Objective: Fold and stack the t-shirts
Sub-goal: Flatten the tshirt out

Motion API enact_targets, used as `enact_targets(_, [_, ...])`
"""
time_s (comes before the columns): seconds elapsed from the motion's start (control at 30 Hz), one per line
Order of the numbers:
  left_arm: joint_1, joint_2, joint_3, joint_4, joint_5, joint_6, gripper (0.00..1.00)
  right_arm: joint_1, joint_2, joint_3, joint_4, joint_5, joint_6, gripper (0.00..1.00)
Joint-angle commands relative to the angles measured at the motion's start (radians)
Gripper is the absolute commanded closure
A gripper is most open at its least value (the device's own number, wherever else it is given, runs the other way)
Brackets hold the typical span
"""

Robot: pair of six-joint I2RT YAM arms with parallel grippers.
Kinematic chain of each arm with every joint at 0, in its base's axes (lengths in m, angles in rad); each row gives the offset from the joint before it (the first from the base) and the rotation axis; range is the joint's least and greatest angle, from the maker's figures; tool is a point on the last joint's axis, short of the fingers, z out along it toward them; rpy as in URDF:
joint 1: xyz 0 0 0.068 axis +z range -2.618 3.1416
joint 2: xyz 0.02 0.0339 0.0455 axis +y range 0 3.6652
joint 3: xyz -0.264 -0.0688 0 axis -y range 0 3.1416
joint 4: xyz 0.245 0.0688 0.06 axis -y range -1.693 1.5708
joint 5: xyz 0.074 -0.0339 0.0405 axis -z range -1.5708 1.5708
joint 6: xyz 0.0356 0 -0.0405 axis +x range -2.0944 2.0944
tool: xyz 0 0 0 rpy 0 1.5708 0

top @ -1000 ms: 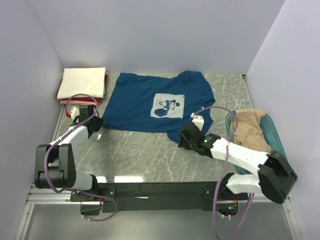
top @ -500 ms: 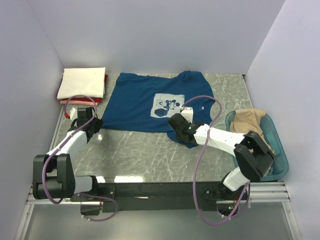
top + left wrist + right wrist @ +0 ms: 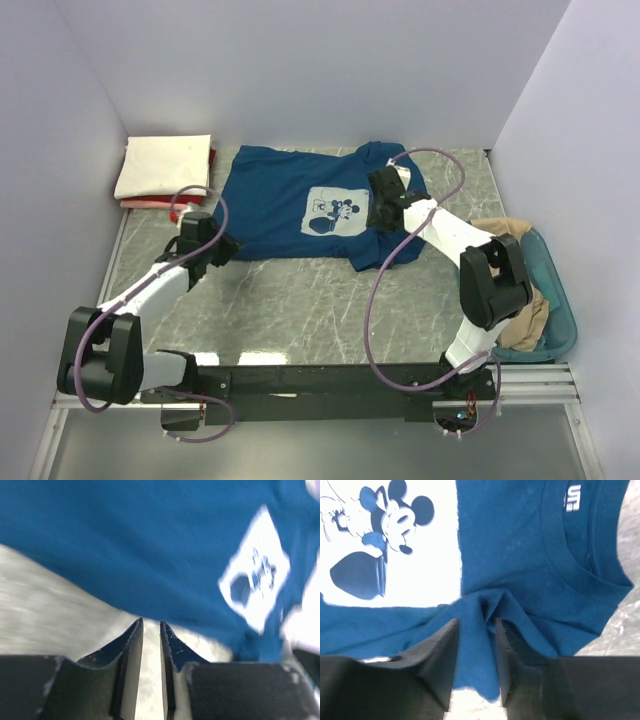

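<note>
the right claw (image 3: 476, 627) was partly open above a bunched fold of the blue shirt (image 3: 275, 205), between its collar and print. the left claw (image 3: 150, 626) was nearly closed with a thin gap, tips at the shirt's near hem; whether it pinched cloth could not be told. if that hem was loose, a pull from the right would likely drag the shirt across the counter (image 3: 300, 300) and crumple it. the shirt lay spread toward the back, reaching both claws.

A white size mark (image 3: 573, 497) inside the collar of the blue t-shirt (image 3: 520, 545), upper right of the right wrist view, reads "S". Nothing else is legible.
</note>
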Motion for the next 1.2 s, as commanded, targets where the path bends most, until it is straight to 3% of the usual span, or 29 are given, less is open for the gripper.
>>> enact_targets(0.0, [-0.086,-0.007,0.024,0.095,0.103,0.085,0.74,-0.026,-0.034,-0.008,-0.020,-0.114,-0.024,0.56])
enact_targets(0.07, [-0.169,-0.004,0.021,0.138,0.138,0.107,0.71,-0.050,-0.075,-0.059,0.009,-0.168,-0.015,0.49])
enact_targets(0.17, [-0.284,0.036,0.039,0.201,0.184,0.121,0.70,-0.067,-0.161,-0.128,0.018,-0.197,0.007,0.51])
enact_targets(0.3, [-0.448,0.143,0.128,0.200,0.138,0.151,0.66,-0.067,-0.331,-0.269,0.058,-0.207,0.048,0.52])
enact_targets(0.43, [-0.595,0.333,0.263,0.190,0.098,0.165,0.58,-0.072,-0.428,-0.400,0.098,-0.214,0.079,0.53])
enact_targets(0.53, [-0.652,0.461,0.360,0.190,0.088,0.173,0.57,-0.086,-0.456,-0.461,0.115,-0.233,0.087,0.54])
enact_targets(0.8, [-0.694,0.662,0.526,0.140,0.008,0.176,0.57,-0.126,-0.460,-0.506,0.142,-0.269,0.067,0.54])
enact_targets(1.17, [-0.709,0.746,0.578,0.135,-0.037,0.159,0.58,-0.178,-0.411,-0.530,0.196,-0.346,0.041,0.54])
